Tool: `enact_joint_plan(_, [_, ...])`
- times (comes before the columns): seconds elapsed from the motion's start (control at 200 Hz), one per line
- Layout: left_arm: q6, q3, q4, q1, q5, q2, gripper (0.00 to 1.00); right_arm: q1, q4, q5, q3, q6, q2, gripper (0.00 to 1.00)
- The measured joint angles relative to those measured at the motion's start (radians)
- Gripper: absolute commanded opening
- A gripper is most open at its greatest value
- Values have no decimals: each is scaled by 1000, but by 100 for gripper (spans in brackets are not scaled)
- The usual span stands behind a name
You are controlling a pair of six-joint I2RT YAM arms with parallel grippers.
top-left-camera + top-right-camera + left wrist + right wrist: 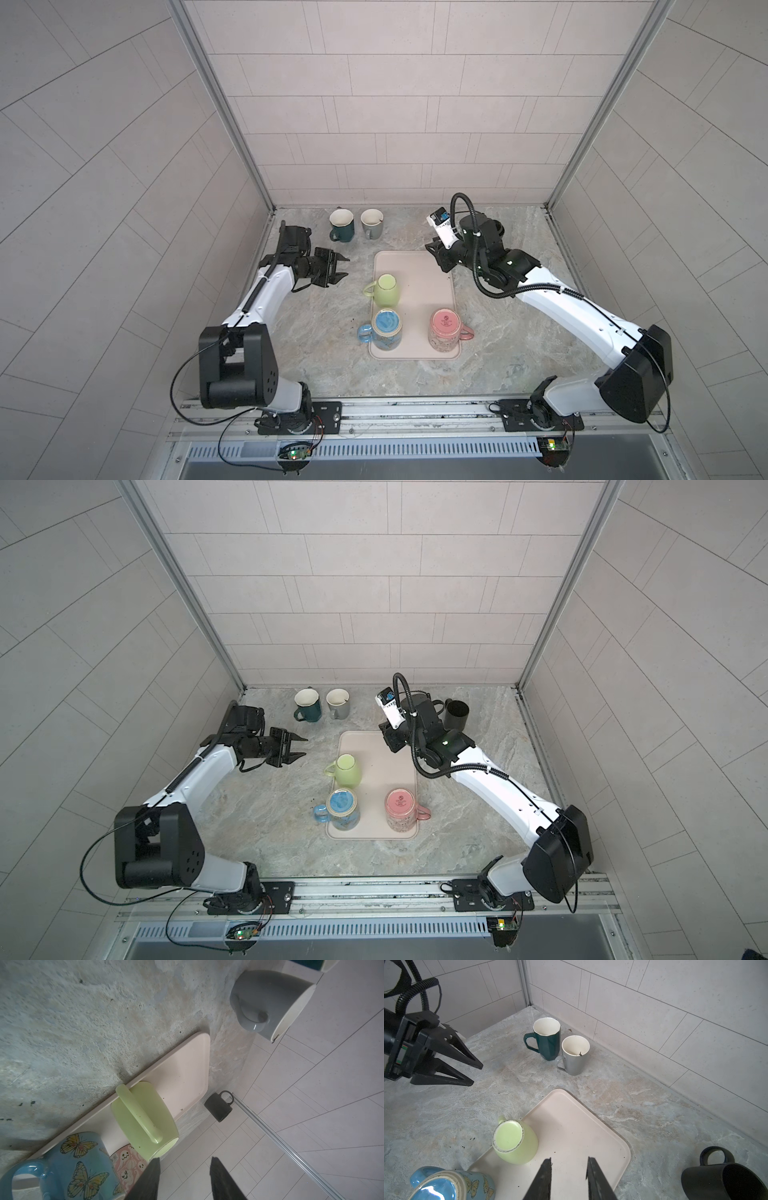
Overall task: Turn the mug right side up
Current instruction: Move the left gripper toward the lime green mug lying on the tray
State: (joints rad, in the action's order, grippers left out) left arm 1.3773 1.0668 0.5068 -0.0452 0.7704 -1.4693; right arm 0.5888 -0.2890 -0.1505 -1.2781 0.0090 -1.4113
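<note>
Three mugs stand upside down on the pale pink tray (424, 282): a light green mug (386, 291) at its left edge, a blue butterfly mug (386, 330) at the near left corner, and a pink ghost-print mug (445, 330) at the near right. My left gripper (344, 268) hovers open and empty to the left of the tray, its fingers pointing toward the green mug (143, 1118). My right gripper (569, 1160) is open and empty above the tray's far right part, with the green mug (515, 1142) off to one side of it.
A dark teal mug (342, 226) and a grey mug (372, 224) stand upright near the back wall. An upright black mug (457, 715) sits behind the right wrist. Tiled walls close in the marbled counter (316, 324) on three sides.
</note>
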Motion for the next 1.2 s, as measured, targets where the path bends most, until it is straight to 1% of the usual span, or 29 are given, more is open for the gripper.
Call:
enact_joint_plan(0.16, [10,81,112,14,-13,-59,47,0,-4,0,-23,0,-21,30])
enact_joint_plan(0.41, [5,208,263,89,-25,-200,49,-2,-8,-3,-61,0,-65,30])
enact_joint_plan(0.495, [3,225,301,110,-28,-233,50,-3,-10,-3,-61,0,-69,30])
enact_joint_plan(0.615, [11,225,342,134,-37,-261,53,-7,-12,-4,-61,0,-69,29])
enact_joint_plan(0.655, [20,225,346,138,-40,-266,58,-7,-13,-4,-61,0,-69,29])
enact_joint_plan(0.691, [29,225,346,140,-43,-269,59,-8,-14,-4,-61,0,-69,29])
enact_joint_plan(0.951, [111,224,286,149,-53,-278,59,-15,-15,-10,-61,0,-69,29])
enact_joint_plan(1.201, [157,223,235,190,-33,-342,58,-24,-15,-18,-61,0,-70,29])
